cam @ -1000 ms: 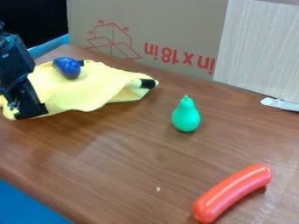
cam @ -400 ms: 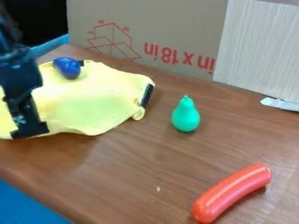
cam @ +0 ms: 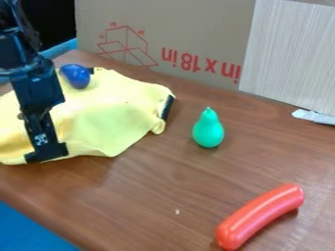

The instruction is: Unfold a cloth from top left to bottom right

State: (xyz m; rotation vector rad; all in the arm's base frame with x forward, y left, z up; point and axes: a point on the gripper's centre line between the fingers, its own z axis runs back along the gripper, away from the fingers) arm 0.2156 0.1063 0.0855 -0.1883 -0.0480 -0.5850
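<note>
Cloth (cam: 111, 117) looks partly unfolded, your hand (cam: 46, 153) grasping its edge; draw that toward the near edge of the surface (cam: 157, 196), then release.

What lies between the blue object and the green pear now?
In the camera view, part of the yellow cloth with its black edge strip, then brown tabletop.
</note>
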